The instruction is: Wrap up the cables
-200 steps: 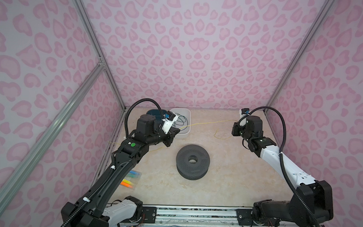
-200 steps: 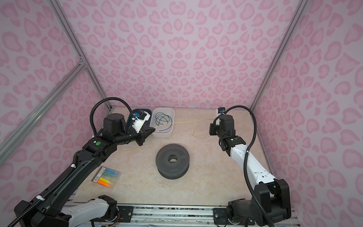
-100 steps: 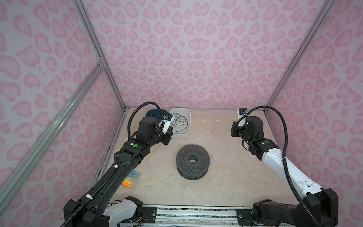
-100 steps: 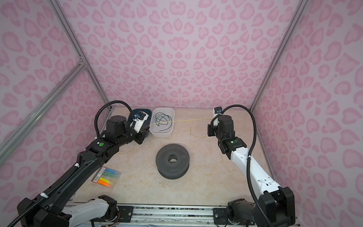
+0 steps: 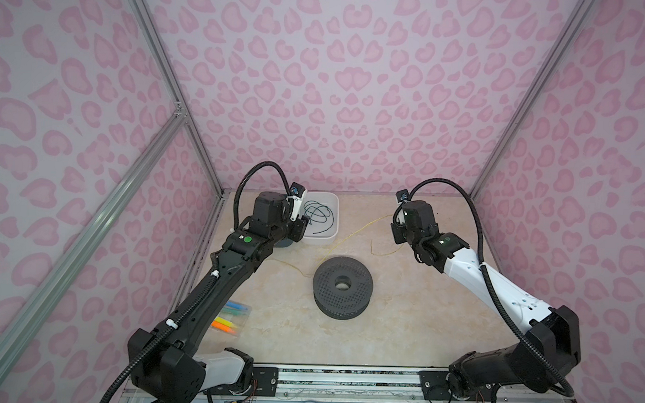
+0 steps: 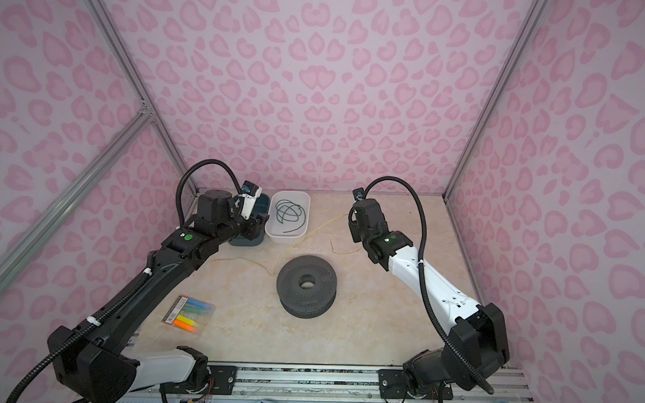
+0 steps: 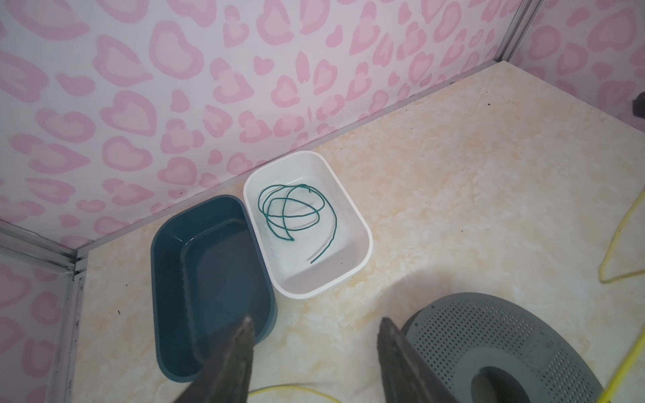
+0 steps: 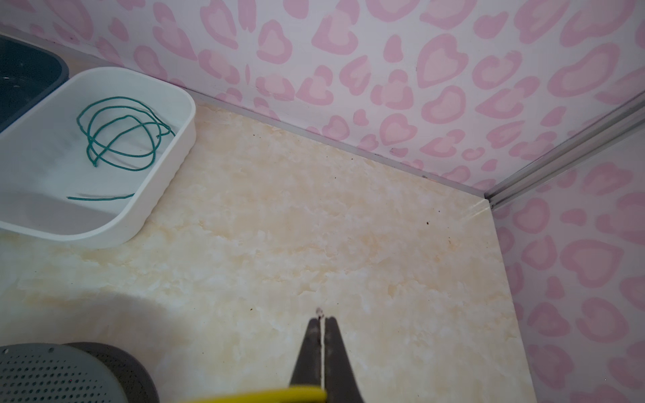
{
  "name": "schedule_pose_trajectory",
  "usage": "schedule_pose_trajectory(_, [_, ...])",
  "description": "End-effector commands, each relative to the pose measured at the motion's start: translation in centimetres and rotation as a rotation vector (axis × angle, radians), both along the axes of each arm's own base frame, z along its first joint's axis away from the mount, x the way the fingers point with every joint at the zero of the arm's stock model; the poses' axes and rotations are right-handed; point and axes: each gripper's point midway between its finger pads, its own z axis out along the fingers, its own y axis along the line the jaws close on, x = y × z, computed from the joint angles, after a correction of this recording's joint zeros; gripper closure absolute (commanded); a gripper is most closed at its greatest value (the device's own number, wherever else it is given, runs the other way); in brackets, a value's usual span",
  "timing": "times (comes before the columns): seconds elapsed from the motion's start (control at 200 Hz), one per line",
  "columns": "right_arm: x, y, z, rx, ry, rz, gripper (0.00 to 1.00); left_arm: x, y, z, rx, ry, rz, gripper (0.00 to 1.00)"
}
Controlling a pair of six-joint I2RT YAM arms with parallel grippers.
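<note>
The pale yellow cable slants down from my right gripper, which is shut on it, to the table. It bends beside the dark grey perforated spool and trails left under my left arm. My left gripper hovers open and empty by the trays, with a stretch of yellow cable on the table below it. The dark green cable lies in loose loops inside the white tray.
A dark blue tray stands empty against the white one at the back left corner. A clear pack of coloured markers lies at the front left, partly under the left arm. Pink patterned walls close in three sides.
My left gripper has opened and let go of the yellow cable, which was stretched between both grippers and now sags onto the table. The left arm has drawn back toward the trays.
</note>
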Motion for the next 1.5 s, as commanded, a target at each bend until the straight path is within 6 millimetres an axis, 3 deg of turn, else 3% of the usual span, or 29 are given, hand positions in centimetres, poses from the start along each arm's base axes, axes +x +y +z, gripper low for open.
schedule_pose_trajectory(0.0, [-0.3, 0.1, -0.3, -0.052, 0.016, -0.003, 1.0, -0.8, -2.3, 1.6, 0.032, -0.031, -0.071, 0.42])
schedule_pose_trajectory(0.075, [-0.4, 1.0, 0.0, -0.05, 0.015, 0.016, 1.0, -1.5, -5.7, 3.1, 0.069, -0.08, -0.168, 0.42])
schedule_pose_trajectory(0.23, [-1.0, 2.5, 0.5, -0.058, 0.019, 0.052, 1.0, -2.3, -12.2, 2.7, 0.099, -0.073, -0.372, 0.49])
schedule_pose_trajectory(0.375, [-2.1, 3.9, 0.7, -0.052, 0.02, 0.091, 1.0, -2.2, -16.1, 1.6, 0.087, -0.033, -0.478, 0.54])
schedule_pose_trajectory(0.47, [-2.7, 4.6, 0.8, -0.067, 0.02, 0.108, 1.0, -2.2, -17.3, 0.6, 0.106, -0.009, -0.509, 0.57])
schedule_pose_trajectory(0.685, [-3.3, 5.3, 1.2, -0.038, 0.015, 0.132, 1.0, -3.7, -17.9, -0.7, 0.067, 0.044, -0.575, 0.59])
schedule_pose_trajectory(0.815, [-3.5, 5.5, 1.5, -0.022, 0.008, 0.143, 1.0, -4.1, -17.3, -1.4, 0.077, 0.06, -0.568, 0.7])
schedule_pose_trajectory(0.89, [-3.5, 5.6, 1.3, -0.032, 0.014, 0.146, 1.0, -4.4, -16.9, -1.3, 0.082, 0.057, -0.559, 0.62])
schedule_pose_trajectory(1.01, [-3.7, 5.5, 0.7, -0.047, 0.026, 0.145, 1.0, -4.6, -15.8, 0.7, 0.083, 0.0, -0.527, 0.48])
schedule_pose_trajectory(1.2, [-3.8, 5.8, 0.7, -0.043, 0.023, 0.15, 1.0, -5.7, -14.5, 3.5, 0.073, -0.032, -0.538, 0.44])
schedule_pose_trajectory(1.495, [-3.8, 6.6, 1.0, -0.039, 0.018, 0.164, 1.0, -8.7, -16.3, 1.2, 0.004, 0.145, -0.697, 0.47])
